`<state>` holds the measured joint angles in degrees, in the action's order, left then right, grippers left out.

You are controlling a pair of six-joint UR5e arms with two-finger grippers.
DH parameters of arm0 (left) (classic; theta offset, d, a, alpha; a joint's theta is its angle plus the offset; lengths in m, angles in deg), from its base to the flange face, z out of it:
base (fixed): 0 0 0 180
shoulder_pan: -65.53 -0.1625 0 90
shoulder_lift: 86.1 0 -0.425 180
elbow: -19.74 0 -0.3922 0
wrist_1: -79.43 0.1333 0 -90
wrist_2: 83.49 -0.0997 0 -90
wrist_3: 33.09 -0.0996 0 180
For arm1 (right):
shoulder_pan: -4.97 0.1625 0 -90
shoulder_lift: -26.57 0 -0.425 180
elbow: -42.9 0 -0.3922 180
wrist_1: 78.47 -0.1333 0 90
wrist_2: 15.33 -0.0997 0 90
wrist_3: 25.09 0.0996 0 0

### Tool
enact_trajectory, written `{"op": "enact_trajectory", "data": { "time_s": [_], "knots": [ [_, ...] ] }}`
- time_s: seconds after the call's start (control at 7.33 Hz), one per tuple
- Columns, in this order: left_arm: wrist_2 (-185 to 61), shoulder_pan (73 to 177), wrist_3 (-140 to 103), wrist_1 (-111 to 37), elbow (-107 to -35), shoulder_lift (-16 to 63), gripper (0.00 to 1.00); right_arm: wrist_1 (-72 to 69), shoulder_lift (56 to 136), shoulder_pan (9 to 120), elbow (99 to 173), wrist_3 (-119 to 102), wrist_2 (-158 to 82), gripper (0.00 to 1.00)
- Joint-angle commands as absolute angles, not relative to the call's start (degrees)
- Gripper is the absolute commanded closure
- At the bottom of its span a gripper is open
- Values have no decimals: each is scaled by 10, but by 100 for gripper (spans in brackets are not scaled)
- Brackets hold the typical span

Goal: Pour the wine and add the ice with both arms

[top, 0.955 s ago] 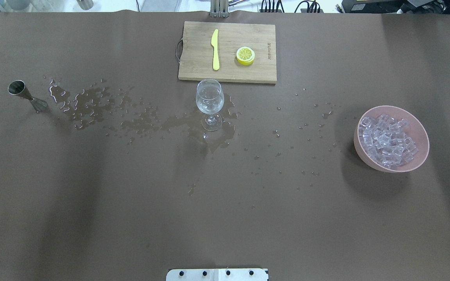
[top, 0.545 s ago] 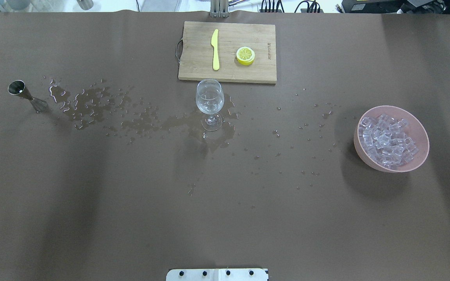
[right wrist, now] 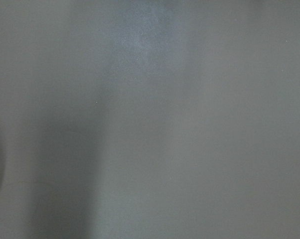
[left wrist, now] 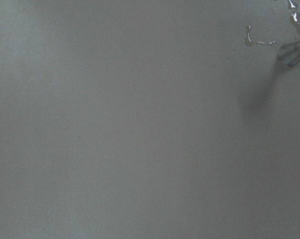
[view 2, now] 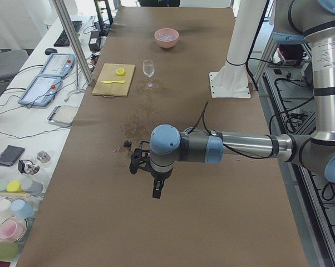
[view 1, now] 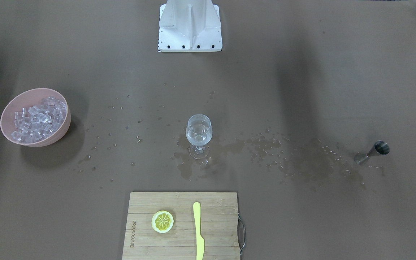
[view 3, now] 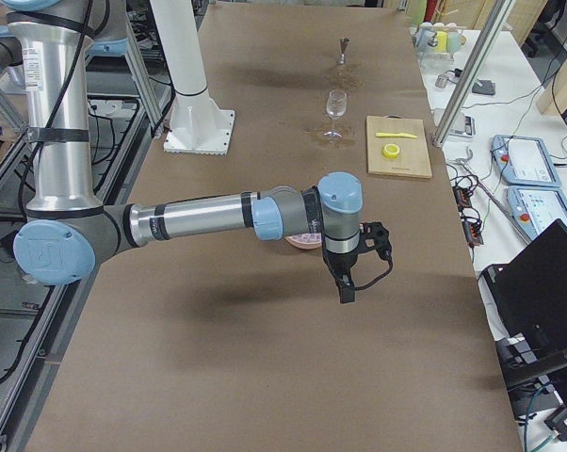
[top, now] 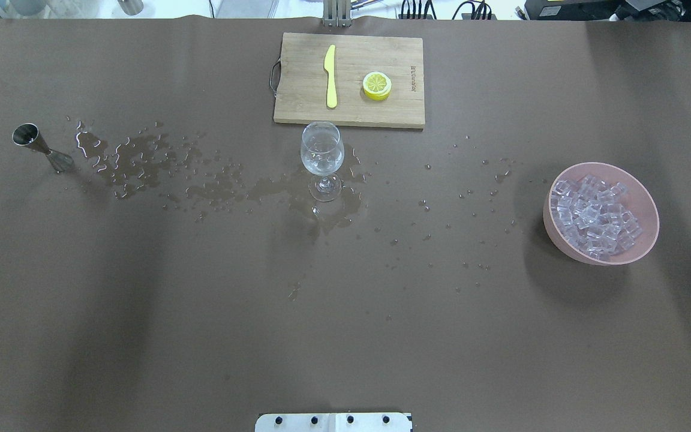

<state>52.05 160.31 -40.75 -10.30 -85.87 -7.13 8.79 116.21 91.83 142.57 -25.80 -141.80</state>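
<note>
We see the glass (top: 322, 150) upright mid-table (top: 201, 336) in a puddle (top: 333, 213), holding a little wine (top: 321, 162) and perhaps some cubes. The ice (top: 592, 217) fills the bowl (top: 644, 201). The left tool (view 2: 156, 190) and right tool (view 3: 345, 289) hang above the table; we cannot tell their opening.

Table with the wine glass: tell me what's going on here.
Nothing is being handled right now. The left gripper hangs over the table at the jigger's end, the right gripper at the end with the pink bowl of ice. The wine glass stands upright with a little wine inside, amid spilled puddles.
</note>
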Motion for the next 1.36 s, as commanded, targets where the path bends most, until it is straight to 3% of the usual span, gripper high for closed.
{"op": "enact_trajectory", "data": {
  "time_s": [0.0, 0.41, 0.82, 1.23],
  "knots": [
    [520, 1605, -407, -104, -864, -66, 2, 78, 1168, 919, 1420, -263, -1418, 0],
    [517, 1619, -407, -109, -865, -41, 2, 78, 1169, 918, 1422, -269, -1420, 0],
    [514, 1621, -406, -285, -838, -40, 2, 78, 1161, 915, 1420, -268, -1429, 0],
    [516, 1619, -393, -339, -811, -10, 2, 78, 1161, 915, 1420, -266, -1429, 0]
  ]
}}
